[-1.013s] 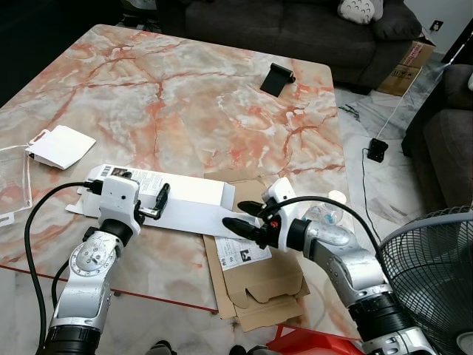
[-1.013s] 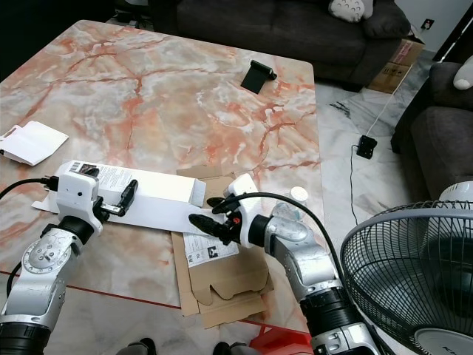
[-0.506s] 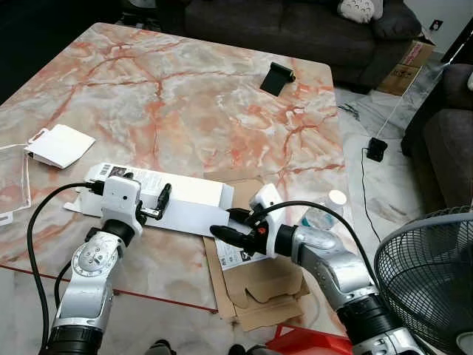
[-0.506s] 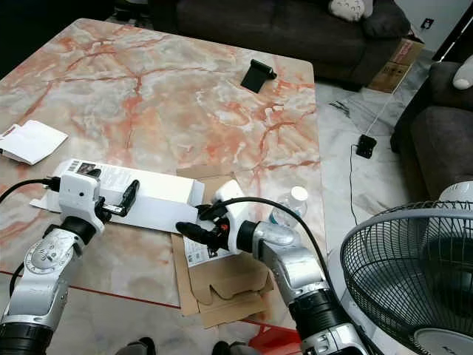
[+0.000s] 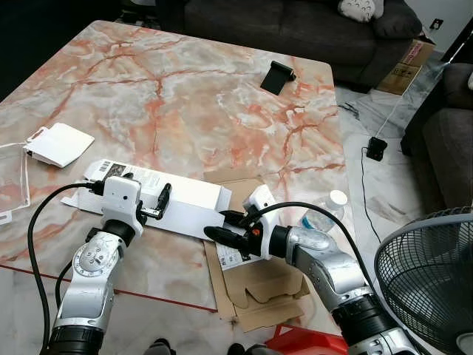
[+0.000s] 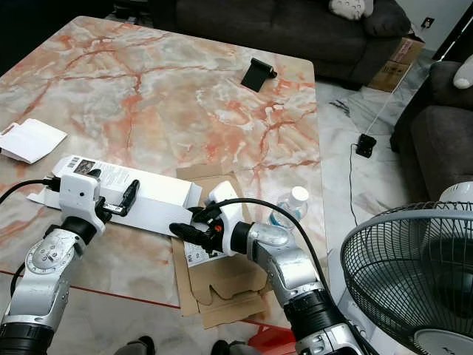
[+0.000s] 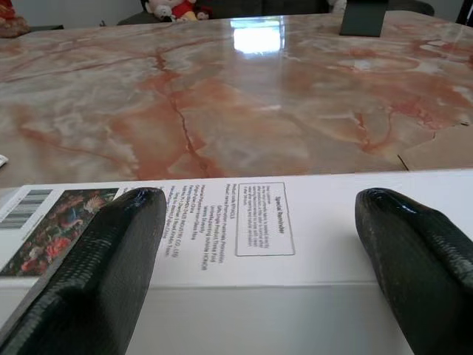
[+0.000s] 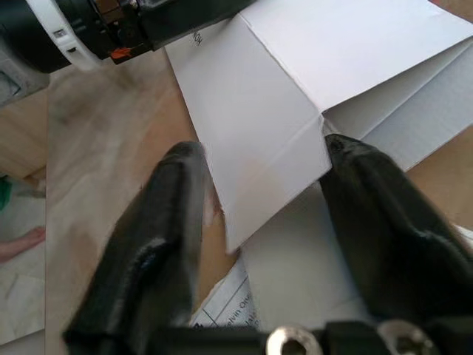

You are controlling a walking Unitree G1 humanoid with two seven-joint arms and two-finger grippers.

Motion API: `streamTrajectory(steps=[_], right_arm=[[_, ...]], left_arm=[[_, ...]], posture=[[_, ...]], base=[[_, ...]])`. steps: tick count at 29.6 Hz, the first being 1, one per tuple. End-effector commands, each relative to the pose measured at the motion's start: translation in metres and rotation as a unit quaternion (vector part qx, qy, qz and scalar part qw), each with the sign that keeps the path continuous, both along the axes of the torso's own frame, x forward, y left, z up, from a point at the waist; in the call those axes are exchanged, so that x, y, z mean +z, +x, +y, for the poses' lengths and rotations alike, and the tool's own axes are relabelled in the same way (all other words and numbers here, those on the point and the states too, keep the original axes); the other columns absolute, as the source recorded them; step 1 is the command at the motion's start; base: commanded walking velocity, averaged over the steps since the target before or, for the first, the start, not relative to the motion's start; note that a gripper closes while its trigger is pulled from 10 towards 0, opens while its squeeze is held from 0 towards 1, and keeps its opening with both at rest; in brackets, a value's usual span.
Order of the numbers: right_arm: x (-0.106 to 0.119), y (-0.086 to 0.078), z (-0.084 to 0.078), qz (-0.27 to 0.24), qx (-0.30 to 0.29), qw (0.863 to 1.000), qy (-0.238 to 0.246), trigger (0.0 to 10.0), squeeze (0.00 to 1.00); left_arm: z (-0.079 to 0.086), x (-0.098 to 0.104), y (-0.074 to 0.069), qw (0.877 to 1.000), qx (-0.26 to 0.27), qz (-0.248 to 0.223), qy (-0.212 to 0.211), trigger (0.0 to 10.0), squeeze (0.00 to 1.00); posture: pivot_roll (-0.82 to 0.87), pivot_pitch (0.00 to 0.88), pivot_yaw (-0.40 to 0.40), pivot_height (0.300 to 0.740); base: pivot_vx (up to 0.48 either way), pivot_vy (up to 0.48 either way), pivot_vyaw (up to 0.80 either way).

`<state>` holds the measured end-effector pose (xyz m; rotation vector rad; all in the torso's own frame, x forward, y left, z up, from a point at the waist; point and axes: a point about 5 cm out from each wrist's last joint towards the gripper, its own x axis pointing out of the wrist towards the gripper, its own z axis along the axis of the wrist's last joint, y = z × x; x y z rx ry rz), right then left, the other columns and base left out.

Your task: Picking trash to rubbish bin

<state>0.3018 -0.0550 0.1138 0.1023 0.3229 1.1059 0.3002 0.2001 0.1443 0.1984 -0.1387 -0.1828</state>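
Both hands bracket the white box (image 5: 185,203); right hand (image 5: 222,225) has advanced.

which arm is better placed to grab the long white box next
Either could, but the right looks slightly better placed. The right gripper is open with its fingers straddling the end flap of the white box. The left gripper is open too, over the box's other end, fingers above its top.

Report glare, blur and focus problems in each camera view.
Left eye view: sharp, soft sheen on the marble table. Left wrist view: window glare on the tabletop; left gripper fingers loom soft at the white box. Right wrist view: right gripper fingers blurred, the near finger smeared; box flap bright.
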Motion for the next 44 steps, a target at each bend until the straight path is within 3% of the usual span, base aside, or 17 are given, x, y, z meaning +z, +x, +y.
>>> streamTrajectory(steps=[1, 27, 29, 35, 44], right_arm=[[-0.003, -0.001, 0.003, -0.003, 0.010, 1.000, -0.023, 0.0, 0.00], [-0.003, -0.007, 0.008, -0.009, 0.032, 0.999, -0.019, 0.0, 0.00], [-0.001, -0.004, 0.008, -0.014, 0.023, 1.000, -0.014, 0.0, 0.00], [0.012, 0.004, 0.009, -0.033, -0.001, 0.999, 0.010, 0.0, 0.00], [0.037, 0.022, 0.008, -0.076, -0.065, 0.993, 0.057, 0.0, 0.00]], left_arm=[[-0.007, 0.003, 0.000, 1.000, -0.011, -0.006, 0.000, 10.0, 0.00], [-0.005, 0.008, 0.002, 1.000, 0.004, -0.020, 0.004, 10.0, 0.00], [-0.005, 0.011, 0.003, 0.999, 0.012, -0.031, -0.008, 10.0, 0.00], [-0.002, 0.033, 0.007, 0.989, 0.052, -0.091, -0.102, 10.0, 0.00], [-0.010, 0.060, 0.010, 0.977, 0.064, -0.144, -0.147, 10.0, 0.00]], posture=[[0.05, 0.188, -0.164, 0.740], [0.05, 0.189, -0.165, 0.740], [0.05, 0.185, -0.165, 0.740], [0.06, 0.179, -0.163, 0.740], [0.05, 0.173, -0.160, 0.740]], base=[[0.000, 0.000, 0.00], [0.000, 0.000, 0.00], [0.000, 0.000, 0.00], [0.000, 0.000, 0.00], [0.000, 0.000, 0.00]])
